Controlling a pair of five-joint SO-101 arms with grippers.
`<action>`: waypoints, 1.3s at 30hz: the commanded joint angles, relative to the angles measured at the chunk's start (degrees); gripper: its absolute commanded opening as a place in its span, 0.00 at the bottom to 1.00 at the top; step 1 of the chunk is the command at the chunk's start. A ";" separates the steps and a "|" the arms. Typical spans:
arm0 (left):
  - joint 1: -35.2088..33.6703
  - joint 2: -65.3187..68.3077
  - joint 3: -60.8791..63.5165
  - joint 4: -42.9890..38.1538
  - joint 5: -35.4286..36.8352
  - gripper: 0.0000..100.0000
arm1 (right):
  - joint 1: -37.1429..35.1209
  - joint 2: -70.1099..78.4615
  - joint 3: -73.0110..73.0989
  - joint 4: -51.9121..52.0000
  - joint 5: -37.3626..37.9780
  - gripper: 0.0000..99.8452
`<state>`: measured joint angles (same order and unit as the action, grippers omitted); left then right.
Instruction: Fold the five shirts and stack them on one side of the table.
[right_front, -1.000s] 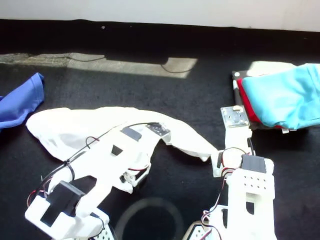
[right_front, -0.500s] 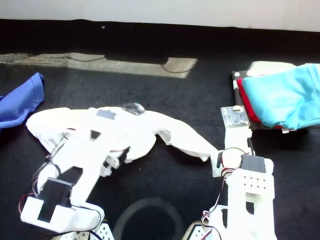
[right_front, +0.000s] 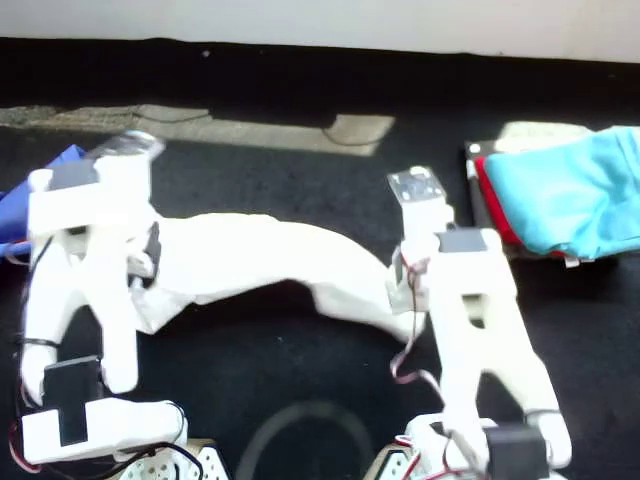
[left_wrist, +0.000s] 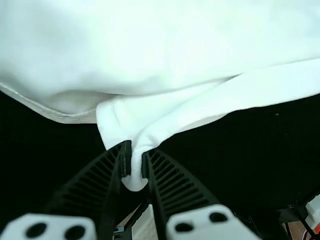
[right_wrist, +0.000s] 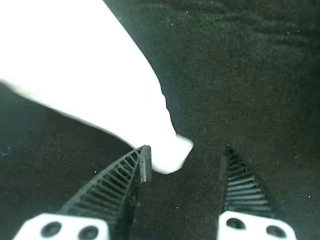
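White shirt (right_front: 255, 255): is laid stretched across the black table (right_front: 300, 180) between both arms. Left gripper (left_wrist: 136, 150): fingers are clamped on its hem. Right gripper (right_wrist: 185, 155): fingers are held apart around its end.

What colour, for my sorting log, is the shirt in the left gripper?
White shirt; best in left wrist view.

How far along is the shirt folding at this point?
Done: a turquoise shirt lies folded on a red shirt at the right side of the table. In hand: the left hand pinches the white shirt; the right hand is open at its other end. Left: the white shirt and a blue shirt at the left edge look unfolded.
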<state>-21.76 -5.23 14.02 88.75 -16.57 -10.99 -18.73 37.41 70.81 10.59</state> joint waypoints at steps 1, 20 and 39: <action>-4.88 -0.66 -6.37 3.16 -4.31 0.01 | -0.48 5.14 -7.87 2.59 -0.44 0.22; -5.76 -0.13 -7.43 4.13 -4.92 0.01 | -28.00 6.55 3.03 3.91 2.37 0.22; -5.67 -0.57 -7.43 4.40 -4.92 0.01 | -25.45 7.25 13.85 -8.22 5.36 0.22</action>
<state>-28.18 -5.05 6.90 93.32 -21.05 -40.53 -11.60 50.15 63.60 13.41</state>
